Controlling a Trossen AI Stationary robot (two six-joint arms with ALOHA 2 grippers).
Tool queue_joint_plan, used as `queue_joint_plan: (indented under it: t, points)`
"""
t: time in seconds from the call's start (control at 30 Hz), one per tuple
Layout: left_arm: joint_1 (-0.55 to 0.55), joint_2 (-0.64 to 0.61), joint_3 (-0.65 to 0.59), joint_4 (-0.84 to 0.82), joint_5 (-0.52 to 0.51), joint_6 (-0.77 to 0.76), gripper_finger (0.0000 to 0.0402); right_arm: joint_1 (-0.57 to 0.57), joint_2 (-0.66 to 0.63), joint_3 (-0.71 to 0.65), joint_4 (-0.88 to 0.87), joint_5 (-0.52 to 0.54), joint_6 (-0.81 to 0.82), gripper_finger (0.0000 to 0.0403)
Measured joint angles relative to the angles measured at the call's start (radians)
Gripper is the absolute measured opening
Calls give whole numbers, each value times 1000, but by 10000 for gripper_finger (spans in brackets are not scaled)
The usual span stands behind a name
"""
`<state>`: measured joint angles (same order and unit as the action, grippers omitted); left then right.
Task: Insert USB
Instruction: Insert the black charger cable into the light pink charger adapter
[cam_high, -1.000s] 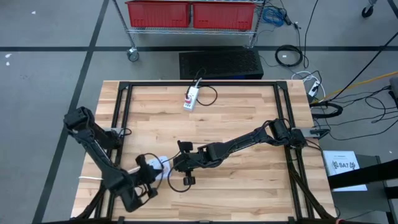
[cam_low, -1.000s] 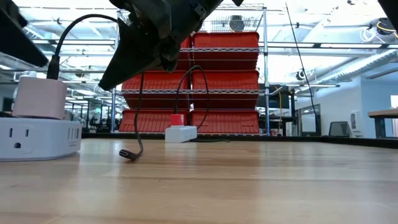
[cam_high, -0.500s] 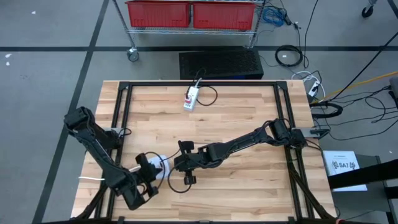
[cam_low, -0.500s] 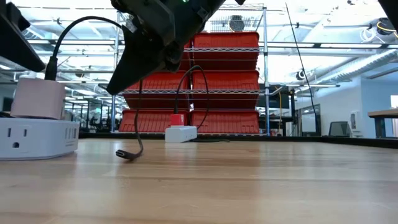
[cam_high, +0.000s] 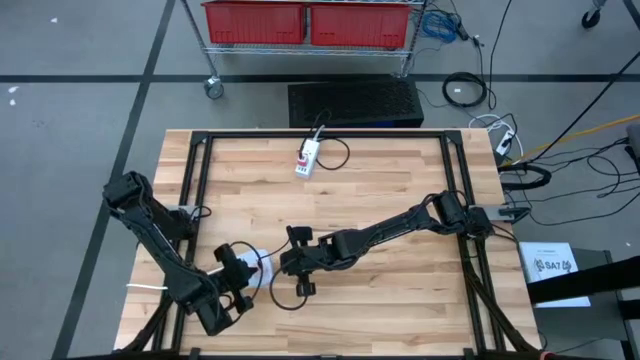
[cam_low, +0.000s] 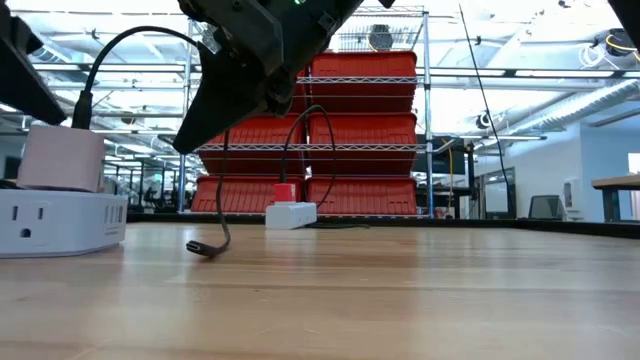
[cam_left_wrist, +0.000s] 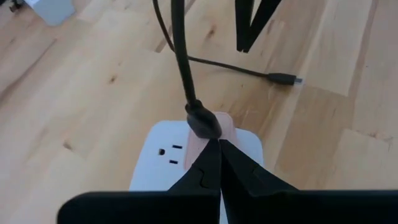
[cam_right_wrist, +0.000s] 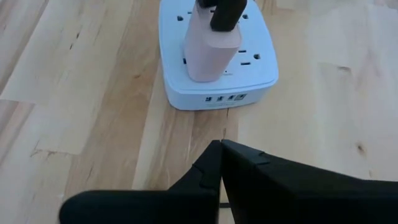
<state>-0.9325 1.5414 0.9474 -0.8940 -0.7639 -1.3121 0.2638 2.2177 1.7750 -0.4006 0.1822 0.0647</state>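
A white power strip (cam_right_wrist: 180, 87) lies flat near the table's front left (cam_high: 258, 263). A pink charger (cam_right_wrist: 208, 56) stands plugged into its top. A black USB plug (cam_left_wrist: 202, 121) sits in the charger. Its black cable (cam_low: 130, 35) arcs up past my right gripper (cam_low: 185, 145) and drops to the table. The cable's free connector (cam_left_wrist: 283, 79) rests on the wood. My right gripper (cam_right_wrist: 221, 144) is shut, hanging just right of the strip. I cannot tell whether the cable touches it. My left gripper (cam_left_wrist: 219, 144) is shut at the charger's top. My left gripper's shut fingertips (cam_left_wrist: 211, 155) come slanting down from the table's near left side. They meet the pink charger's top (cam_left_wrist: 233, 124) right beside the black plug. Whether they press on it or only stand against it, I cannot tell.
A second white strip with a red part (cam_high: 307, 158) lies at the table's far middle, its cord curling beside it. A black frame (cam_high: 195, 190) runs along the table's edges. Red bins (cam_high: 310, 22) stand on a rack beyond the far edge. Bare wood lies to the right.
My left gripper has tipped a little at the wrist while staying at the charger. The right gripper and the hanging cable have kept their places.
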Motion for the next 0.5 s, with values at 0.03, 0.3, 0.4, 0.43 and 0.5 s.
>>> queue_joint_plan:
  t: [0.03,0.3,0.4,0.43,0.5]
  points:
    - [0,0,-7,4,2,-6,2,0,0,0,0,0,0,0]
    - [0,34,-17,15,4,-43,2,0,0,0,-3,0,-1,0]
    - [0,51,-16,16,-2,-43,2,0,0,0,-3,0,-2,0]
    - [0,57,-16,16,-5,-43,2,0,0,0,-2,0,-1,0]
    - [0,67,-16,18,-10,-43,2,0,0,0,-2,-1,0,0]
